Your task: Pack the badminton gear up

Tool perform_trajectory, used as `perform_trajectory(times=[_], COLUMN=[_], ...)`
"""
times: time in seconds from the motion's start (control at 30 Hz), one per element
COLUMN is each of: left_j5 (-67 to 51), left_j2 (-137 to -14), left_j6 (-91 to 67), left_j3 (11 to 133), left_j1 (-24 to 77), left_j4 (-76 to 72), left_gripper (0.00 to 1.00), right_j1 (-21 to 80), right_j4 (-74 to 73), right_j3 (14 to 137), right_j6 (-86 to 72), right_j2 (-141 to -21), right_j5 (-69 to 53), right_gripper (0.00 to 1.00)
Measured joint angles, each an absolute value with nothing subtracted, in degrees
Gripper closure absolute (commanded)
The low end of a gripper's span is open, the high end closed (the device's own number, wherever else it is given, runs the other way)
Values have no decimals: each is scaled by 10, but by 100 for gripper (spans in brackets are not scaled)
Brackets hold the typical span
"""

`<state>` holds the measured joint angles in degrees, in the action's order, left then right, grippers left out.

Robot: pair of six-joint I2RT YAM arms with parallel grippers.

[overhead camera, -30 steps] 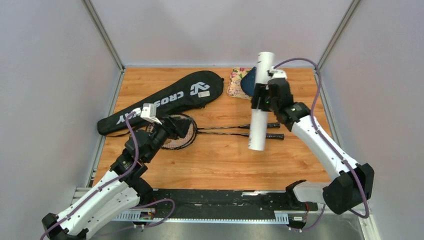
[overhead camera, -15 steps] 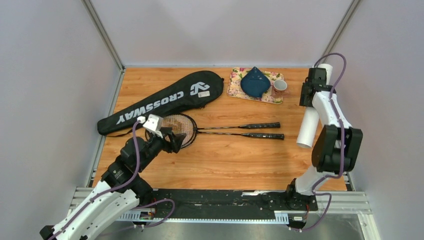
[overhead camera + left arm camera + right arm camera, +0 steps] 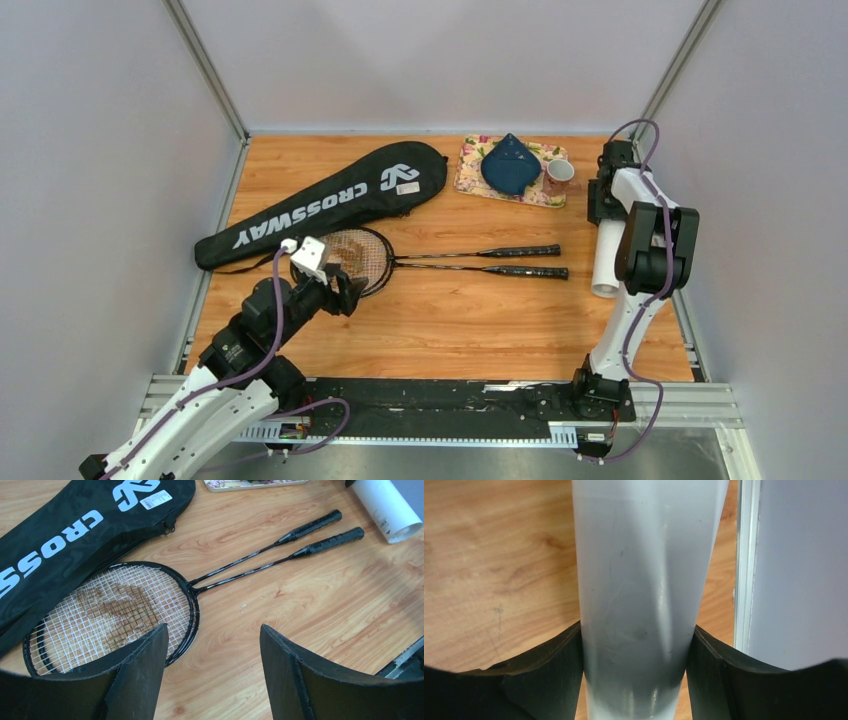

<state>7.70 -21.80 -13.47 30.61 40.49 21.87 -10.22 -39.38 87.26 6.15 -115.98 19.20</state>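
Observation:
A white tube (image 3: 607, 262) lies lengthwise along the table's right edge, and my right gripper (image 3: 599, 203) is shut on its far part. In the right wrist view both pads (image 3: 556, 667) press the tube (image 3: 644, 580) from either side. Whether it rests on the wood I cannot tell. Two black rackets (image 3: 357, 258) lie stacked mid-table, handles (image 3: 528, 261) pointing right. The black CROSSWAY cover (image 3: 330, 203) lies behind them. My left gripper (image 3: 336, 291) hovers open just in front of the racket heads (image 3: 110, 612), with nothing between its fingers (image 3: 145, 670).
A floral tray (image 3: 470, 178) with a blue cloth (image 3: 510, 165) and a small cup (image 3: 560, 175) stands at the back, close to the right arm. The right wall rail (image 3: 744, 565) runs right beside the tube. The tube's open end (image 3: 395, 517) points toward the near edge.
The right arm swung the tube from above the racket handles to the right edge and lowered it. The left gripper drew back from over the racket heads toward the near side.

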Motion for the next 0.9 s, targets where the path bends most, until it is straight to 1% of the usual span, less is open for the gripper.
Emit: perform_trajectory(times=[0.17,0.2,0.27,0.3,0.53,0.67,0.77,0.83,0.9], left_j5=[80,81,82,83,92,97,108,114,117], left_j2=[-218,-218,-217,-216,-217,-239,-270,-292,-319], left_j6=[-131,-131,-131,-131,-131,-133,-140,-150,-165], left_j3=[310,312,315,316,334,363,379,381,381], left_j1=[405,405,405,405,405,405,405,405,405], left_j4=[226,229,230,234,276,307,326,333,340], left_gripper=[25,25,25,25,25,25,26,26,26], right_j1=[-102,-102,-102,-102,-102,-97,-82,-57,-9], right_j4=[-406,-411,-420,-425,-469,-504,-521,-511,-484], right_j3=[904,908,916,921,982,1014,1002,959,905], right_j6=[61,59,56,53,17,-43,-102,-132,-164], right_j2=[-1190,-1193,-1195,-1196,-1199,-1187,-1131,-1062,-976], right_j5=[173,171,165,163,161,197,230,240,228], right_gripper=[27,22,9,6,3,3,3,3,5])
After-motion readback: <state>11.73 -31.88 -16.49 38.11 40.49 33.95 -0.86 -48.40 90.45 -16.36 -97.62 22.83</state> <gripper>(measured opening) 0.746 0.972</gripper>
